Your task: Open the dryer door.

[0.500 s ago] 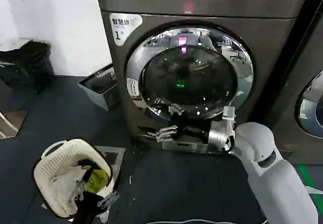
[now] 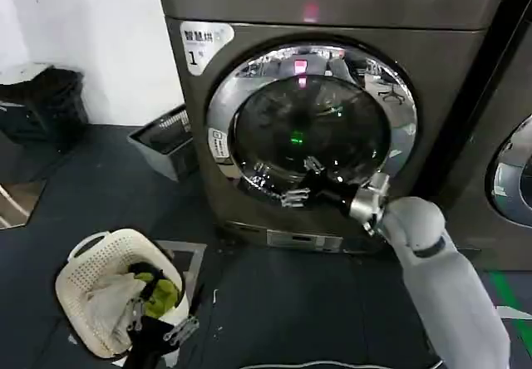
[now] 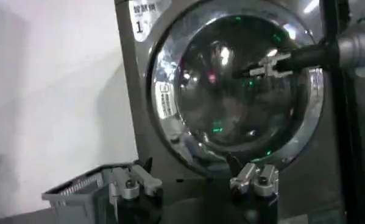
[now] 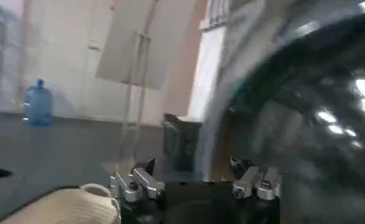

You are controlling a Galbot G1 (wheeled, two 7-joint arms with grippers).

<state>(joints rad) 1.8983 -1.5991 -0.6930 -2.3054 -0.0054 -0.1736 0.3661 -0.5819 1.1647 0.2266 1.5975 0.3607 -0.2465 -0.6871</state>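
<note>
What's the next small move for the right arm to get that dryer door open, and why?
Probably ease the right gripper left to the chrome ring's rim: its fingers are open before the lower glass of the dryer door, which looks shut, and grip nothing.

The dryer (image 2: 449, 78) has a dark grey-bronze metal front bearing a white label (image 2: 204, 43) printed with dark characters and a "1". The dryer door (image 2: 312, 132) combines a shiny chrome outer ring with a dark tinted glass centre speckled by green and pink reflections. A pink light (image 2: 310, 12) glows on the panel above. The right gripper (image 2: 301, 183) is silver and black on a white arm (image 2: 445, 286). The laundry basket (image 2: 87, 273) is cream with a perforated pattern, holding white, yellow-green and black fabrics. The floor (image 2: 83, 194) is dark blue-grey; the wall (image 2: 100, 28) is white.
</note>
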